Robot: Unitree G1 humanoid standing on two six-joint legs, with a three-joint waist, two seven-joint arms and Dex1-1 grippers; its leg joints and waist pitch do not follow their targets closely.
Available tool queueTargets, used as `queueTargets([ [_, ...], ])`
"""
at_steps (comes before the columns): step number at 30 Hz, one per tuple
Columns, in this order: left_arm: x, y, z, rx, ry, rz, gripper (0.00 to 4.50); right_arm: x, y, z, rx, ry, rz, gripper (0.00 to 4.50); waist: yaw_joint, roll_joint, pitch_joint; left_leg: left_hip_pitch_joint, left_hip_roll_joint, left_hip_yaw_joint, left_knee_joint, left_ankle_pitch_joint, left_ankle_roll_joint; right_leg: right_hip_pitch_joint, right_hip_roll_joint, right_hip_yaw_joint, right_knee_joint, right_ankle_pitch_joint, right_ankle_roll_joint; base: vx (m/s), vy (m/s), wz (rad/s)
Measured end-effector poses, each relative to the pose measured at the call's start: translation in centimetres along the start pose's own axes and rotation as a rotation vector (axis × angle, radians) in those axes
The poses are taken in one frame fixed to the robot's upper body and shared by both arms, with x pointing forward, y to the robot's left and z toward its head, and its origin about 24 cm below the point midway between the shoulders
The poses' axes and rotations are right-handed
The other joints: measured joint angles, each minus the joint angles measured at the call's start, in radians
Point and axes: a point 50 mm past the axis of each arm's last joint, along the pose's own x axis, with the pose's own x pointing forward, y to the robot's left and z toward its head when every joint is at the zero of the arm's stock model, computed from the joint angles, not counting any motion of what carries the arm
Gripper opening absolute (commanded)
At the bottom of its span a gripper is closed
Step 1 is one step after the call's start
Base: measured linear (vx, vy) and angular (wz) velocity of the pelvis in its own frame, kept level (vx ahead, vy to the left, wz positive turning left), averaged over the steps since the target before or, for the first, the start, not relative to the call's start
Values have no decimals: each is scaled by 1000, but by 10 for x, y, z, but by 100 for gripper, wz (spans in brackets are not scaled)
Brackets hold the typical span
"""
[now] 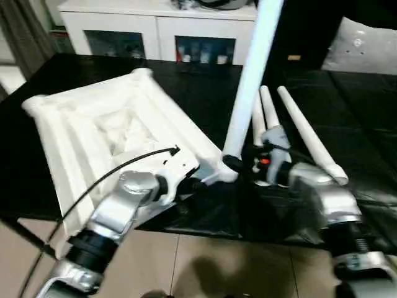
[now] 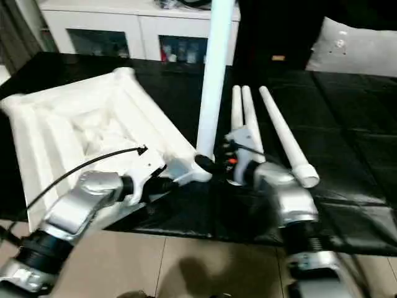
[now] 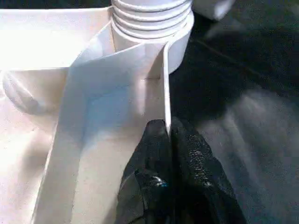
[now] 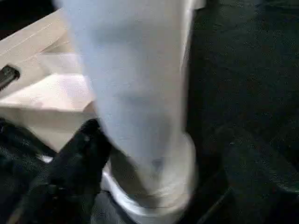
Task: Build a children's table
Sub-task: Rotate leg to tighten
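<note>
The children's table top (image 1: 93, 124) lies upside down on the black worktable, its ribbed underside facing up. One white leg (image 1: 251, 81) stands upright in the near right corner socket (image 3: 180, 42), where its ridged end (image 3: 149, 14) enters. My left gripper (image 1: 198, 183) is shut on the thin rim wall (image 3: 164, 93) just short of that corner. My right gripper (image 1: 243, 166) is at the foot of the upright leg (image 4: 135, 93), close against it. Three more legs (image 1: 307, 133) lie side by side on the worktable, to the right of the upright one.
The black-covered worktable (image 1: 205, 93) ends just in front of my arms, with tiled floor (image 1: 205, 267) below. A white cabinet (image 1: 155, 28) stands behind it. A pale cushion (image 1: 363, 46) sits at the back right.
</note>
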Motion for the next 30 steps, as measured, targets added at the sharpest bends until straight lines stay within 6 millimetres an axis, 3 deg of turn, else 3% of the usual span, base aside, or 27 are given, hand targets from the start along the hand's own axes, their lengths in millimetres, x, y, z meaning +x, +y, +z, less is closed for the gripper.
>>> queueTargets([
  [2, -5, 1, -2, 44, 7, -47, 0, -6, 0, 2, -40, 32, 64, 436, 5, 0, 0, 0, 0, 0, 1, 0, 0, 0, 0, 0, 0, 0, 0, 0, 0, 0],
  [8, -18, 3, -7, 133, 31, -149, 0, -15, 0, 8, -96, 78, 210, 436, 11, 0, 0, -1, 1, 0, 5, -1, 2, -2, 0, -1, 0, 0, 0, 0, 0, 0],
  [9, -20, 3, -8, 142, 36, -166, 0, -17, 0, 8, -101, 87, 237, 408, 14, 0, 0, -1, 1, 0, 5, -1, 2, -2, 0, -1, 0, 0, 0, 0, 0, 0],
  [17, -31, 3, -14, 220, 71, -285, 0, -26, 6, 7, -117, 143, 421, 346, 36, 0, 0, -1, 3, 0, 9, -1, 2, -1, 0, -1, 3, 1, -1, 0, 0, 0],
  [30, -31, 6, -15, 262, 78, -324, 0, -16, 17, 3, -81, 119, 502, 248, 37, 0, 0, 0, 3, 0, 11, -2, -1, 0, 0, -1, 5, 2, -1, 0, 0, 0],
])
